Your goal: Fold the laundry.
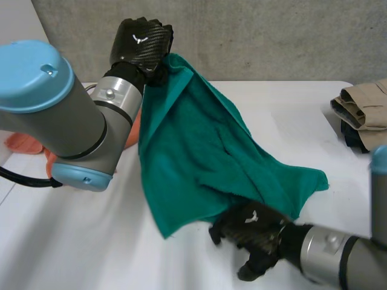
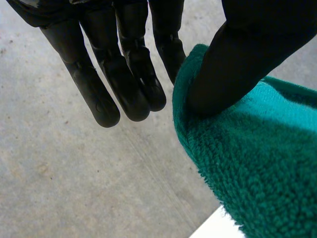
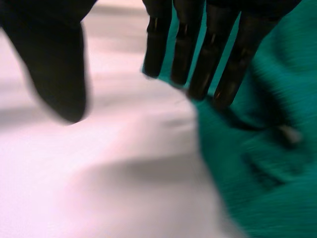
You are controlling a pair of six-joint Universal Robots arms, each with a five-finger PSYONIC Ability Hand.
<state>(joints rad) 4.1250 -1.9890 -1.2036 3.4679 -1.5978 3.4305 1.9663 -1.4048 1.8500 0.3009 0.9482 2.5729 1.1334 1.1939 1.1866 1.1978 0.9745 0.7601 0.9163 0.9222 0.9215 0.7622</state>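
A green towel (image 1: 199, 157) hangs from my raised left hand (image 1: 142, 42) and slopes down onto the white table (image 1: 72, 241). In the left wrist view the thumb (image 2: 237, 59) pinches a corner of the towel (image 2: 257, 163) against the hand, while the other fingers (image 2: 124, 84) stay straight beside it. My right hand (image 1: 251, 226) is low over the table at the towel's near edge. Its fingers (image 3: 198, 59) are straight, with the tips at the edge of the towel (image 3: 267, 163). Its thumb (image 3: 57, 64) stands apart over bare table, and nothing is held.
Folded beige and dark clothes (image 1: 363, 109) lie stacked at the table's far right. An orange cloth (image 1: 24, 145) lies at the left, partly behind my left arm (image 1: 66, 115). A grey wall (image 1: 272, 36) runs behind the table.
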